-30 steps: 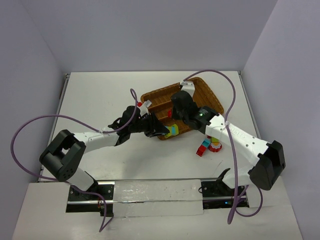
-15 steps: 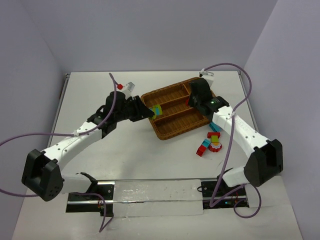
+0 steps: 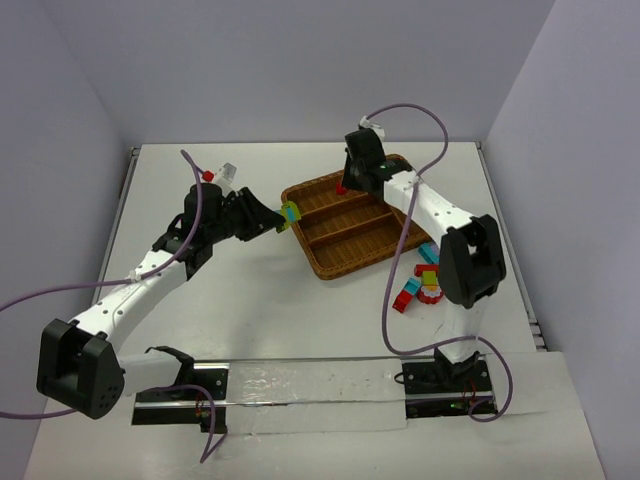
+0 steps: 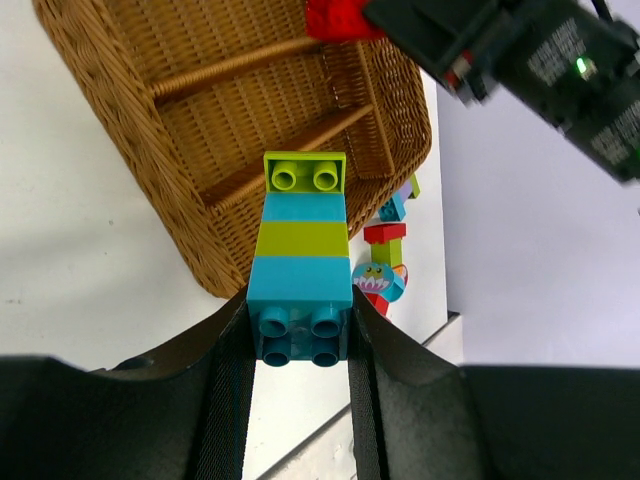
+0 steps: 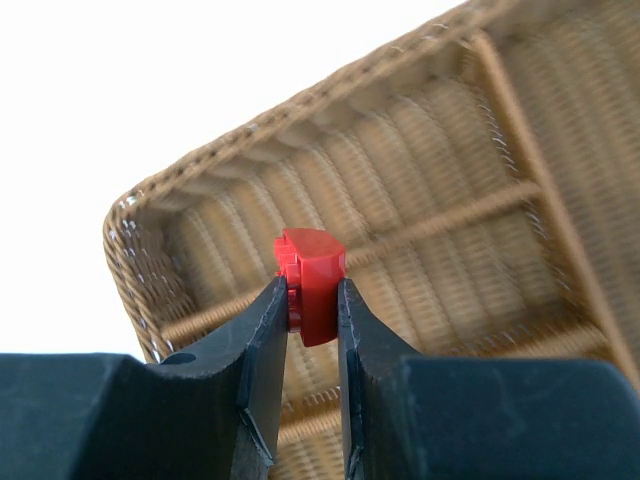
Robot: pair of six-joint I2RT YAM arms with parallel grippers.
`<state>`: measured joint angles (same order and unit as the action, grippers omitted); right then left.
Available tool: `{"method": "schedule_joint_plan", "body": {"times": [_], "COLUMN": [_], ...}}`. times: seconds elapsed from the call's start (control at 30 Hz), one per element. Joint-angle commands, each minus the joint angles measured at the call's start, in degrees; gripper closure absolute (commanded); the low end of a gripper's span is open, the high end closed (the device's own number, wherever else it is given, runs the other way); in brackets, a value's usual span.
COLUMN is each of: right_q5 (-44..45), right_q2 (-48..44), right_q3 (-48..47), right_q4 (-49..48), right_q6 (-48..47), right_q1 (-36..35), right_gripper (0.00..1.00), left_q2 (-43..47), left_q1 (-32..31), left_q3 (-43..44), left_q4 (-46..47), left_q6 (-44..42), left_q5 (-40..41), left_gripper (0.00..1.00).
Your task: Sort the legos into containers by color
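Observation:
My left gripper [image 3: 281,218] is shut on a stack of cyan-blue and yellow-green legos [image 3: 290,213], held in the air just left of the brown wicker tray [image 3: 300,233]. The wrist view shows the stack [image 4: 302,250] clamped at its cyan base between the fingers [image 4: 232,380], pointing at the tray's slots [image 4: 150,140]. My right gripper [image 3: 345,186] is shut on a small red lego [image 5: 315,272] above the middle of the tray's far side. The slots I can see hold no bricks.
A cluster of loose legos [image 3: 420,285], red, cyan, yellow-green and one with a toothy face [image 4: 378,282], lies on the table right of the tray's near corner. Purple cables [image 3: 425,140] loop over both arms. Walls close the table's far and side edges.
The left gripper has carried the stack from the tray's near corner back and to the left, off the tray. The right gripper has carried the red lego to the middle of the tray's far side.

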<state>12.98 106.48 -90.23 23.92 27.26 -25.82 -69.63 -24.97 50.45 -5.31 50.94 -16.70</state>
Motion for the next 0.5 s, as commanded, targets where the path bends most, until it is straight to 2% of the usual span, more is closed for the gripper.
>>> {"method": "schedule_joint_plan", "body": {"times": [0.0,0.17,0.27,0.3,0.33,0.4,0.43,0.47], "right_q5": [-4.2,-8.5,-10.8,-11.0,-11.1,-10.9,-10.8,-9.8], "right_q2": [5.5,11.4,13.1,13.9,15.1,16.5,16.7,16.2], "right_q3": [-6.6,-12.0,-13.1,-14.9,-17.0,-19.1,-19.7,-20.0], "right_q4": [-2.0,-0.3,-0.8,0.3,1.8,3.8,4.2,4.5], "right_q6": [0.3,0.8,0.4,0.1,-0.3,-0.8,-0.9,-1.2], "right_q1": [0.3,-0.3,-0.9,-1.1,-1.3,-1.4,-1.4,-1.4], "right_gripper": [1.0,0.98,0.9,0.82,0.56,0.27,0.22,0.13], "left_q2": [1.0,1.5,1.5,1.4,1.2,1.1,1.1,1.0], "left_q1": [0.2,0.2,0.2,0.2,0.2,0.2,0.2,0.2], "left_q3": [0.1,1.1,1.1,1.2,1.2,0.9,0.9,0.8], "left_q4": [3.9,1.7,1.9,2.0,2.2,2.6,2.7,2.8], "left_q6": [1.8,1.0,1.0,1.0,1.1,1.2,1.3,1.3], "left_q5": [-2.2,-1.2,-1.0,-1.1,-1.3,-1.7,-1.8,-1.8], "left_gripper": [1.0,1.0,1.0,1.0,1.0,1.0,1.0,1.0]}}
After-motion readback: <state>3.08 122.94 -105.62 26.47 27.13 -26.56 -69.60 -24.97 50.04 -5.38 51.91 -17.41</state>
